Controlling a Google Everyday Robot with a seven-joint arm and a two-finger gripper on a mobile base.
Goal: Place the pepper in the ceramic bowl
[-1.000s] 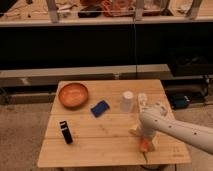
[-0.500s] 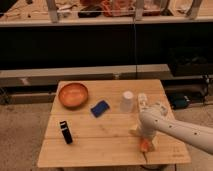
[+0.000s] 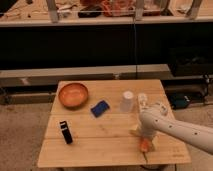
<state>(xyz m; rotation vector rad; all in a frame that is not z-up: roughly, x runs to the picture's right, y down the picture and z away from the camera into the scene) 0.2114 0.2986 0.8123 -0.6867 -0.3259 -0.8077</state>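
Note:
The pepper [image 3: 144, 144] is a small orange-red piece on the wooden table [image 3: 100, 145], near the front right, partly hidden under the arm. The gripper [image 3: 142, 136] is at the end of the white arm that reaches in from the right, down at the pepper. The ceramic bowl [image 3: 73, 94] is round, orange-brown and stands at the table's back left, far from the gripper.
A blue object [image 3: 100, 108] lies near the table's middle. A white translucent cup [image 3: 127, 101] and a white bottle [image 3: 142, 102] stand at the back right. A black object [image 3: 66, 132] stands at the front left. Shelving runs behind the table.

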